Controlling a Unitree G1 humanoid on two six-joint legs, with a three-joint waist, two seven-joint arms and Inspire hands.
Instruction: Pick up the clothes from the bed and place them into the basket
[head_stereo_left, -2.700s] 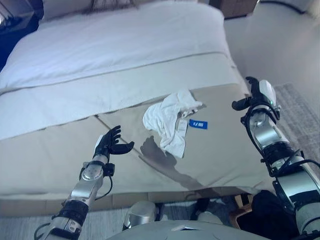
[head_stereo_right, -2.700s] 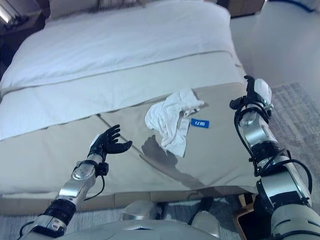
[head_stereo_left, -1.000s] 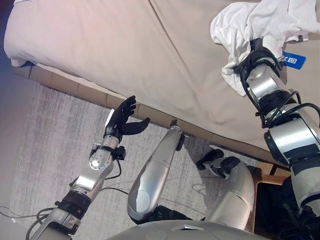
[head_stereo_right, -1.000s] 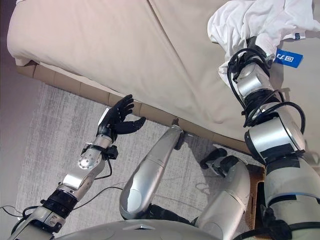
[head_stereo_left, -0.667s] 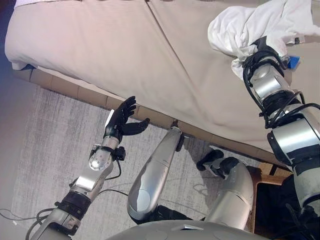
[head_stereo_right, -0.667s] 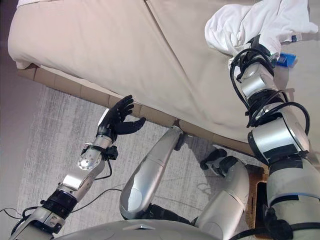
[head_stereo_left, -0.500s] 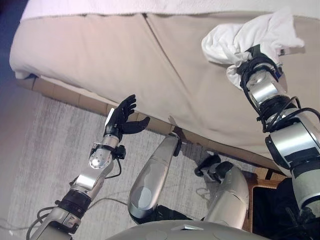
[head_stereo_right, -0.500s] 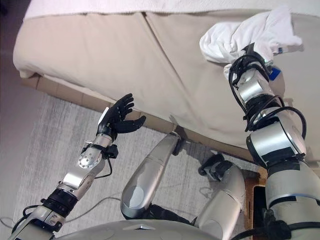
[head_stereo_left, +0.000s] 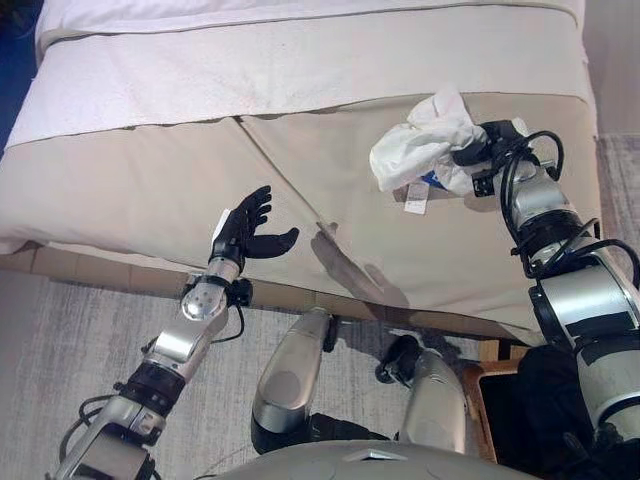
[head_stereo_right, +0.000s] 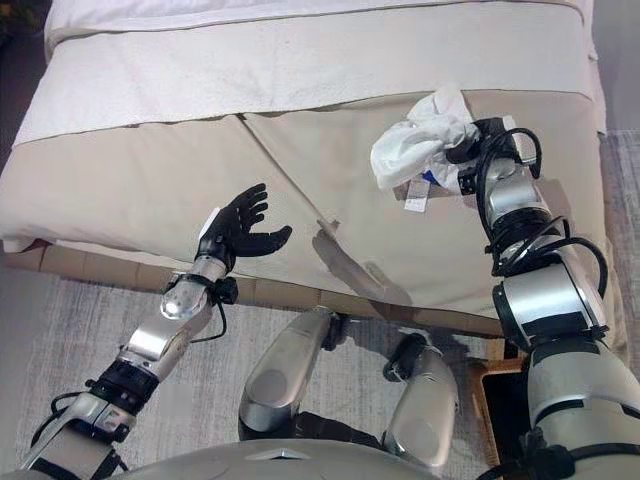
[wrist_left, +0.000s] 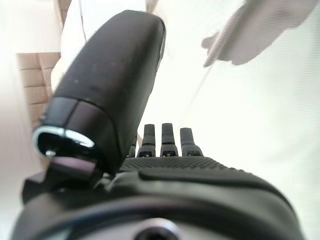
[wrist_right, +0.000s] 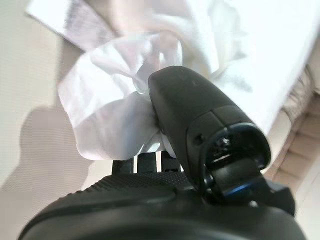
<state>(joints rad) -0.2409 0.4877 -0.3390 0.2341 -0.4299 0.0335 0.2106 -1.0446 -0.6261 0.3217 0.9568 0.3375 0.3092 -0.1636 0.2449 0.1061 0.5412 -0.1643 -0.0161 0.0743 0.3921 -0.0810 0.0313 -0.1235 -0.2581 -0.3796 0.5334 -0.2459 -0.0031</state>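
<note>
Eye views: I'm gripping white cloth in right hand, bunch lifted off bed, tag dangling. Left hand spread, idling over near bed edge. Basket showing only as corner by lower right; I'm judging a carry over there, keeping loose tail clear of bed.
Left wrist view: fingers straight, holding nothing.
Right wrist view: thumb and fingers pinching cloth; keeping squeeze firm

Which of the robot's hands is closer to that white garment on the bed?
The right hand: it is closed on the white garment. The left hand is open and empty, well away near the bed's front edge.
</note>
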